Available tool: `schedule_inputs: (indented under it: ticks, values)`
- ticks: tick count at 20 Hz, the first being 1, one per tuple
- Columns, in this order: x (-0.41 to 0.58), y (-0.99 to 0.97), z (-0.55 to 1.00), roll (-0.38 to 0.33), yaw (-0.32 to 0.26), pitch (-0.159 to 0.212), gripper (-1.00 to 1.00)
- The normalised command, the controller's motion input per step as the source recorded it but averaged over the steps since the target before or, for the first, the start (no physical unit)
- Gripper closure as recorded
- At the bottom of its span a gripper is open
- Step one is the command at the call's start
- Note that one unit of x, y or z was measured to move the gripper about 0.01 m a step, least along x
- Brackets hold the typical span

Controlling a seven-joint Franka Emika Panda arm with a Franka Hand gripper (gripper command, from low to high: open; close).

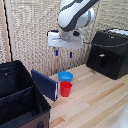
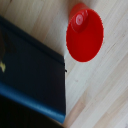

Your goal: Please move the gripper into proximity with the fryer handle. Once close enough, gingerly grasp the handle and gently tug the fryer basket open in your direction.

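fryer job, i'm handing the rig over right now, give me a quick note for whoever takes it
Gripper: open, holding nothing, hanging in the air above the red cup and blue bowl.
Fryer basket: shut, inside the black fryer at the exterior view's right.
Fryer handle: upright on the fryer's front face, untouched, well apart from the gripper.
Wrist view shows only the red cup and the dark blue book on the wooden table; no fryer in it.
Done: nothing yet.
Left: approach the handle, grasp it gently, pull the basket open.

black case (image 1: 17,95) cropped, fryer handle (image 1: 102,60) blurred
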Motion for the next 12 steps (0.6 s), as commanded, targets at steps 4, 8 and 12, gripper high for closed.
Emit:
schedule_inputs:
  ticks: [4, 8, 12]
  values:
    - [0.133, -0.02, 0.02, -0.367, -0.209, 0.035, -1.0]
    - [0.099, -0.06, 0.0, -0.375, -0.186, 0.017, -1.0]
    - [0.13, -0.12, 0.0, -0.371, -0.159, -0.002, -1.0]
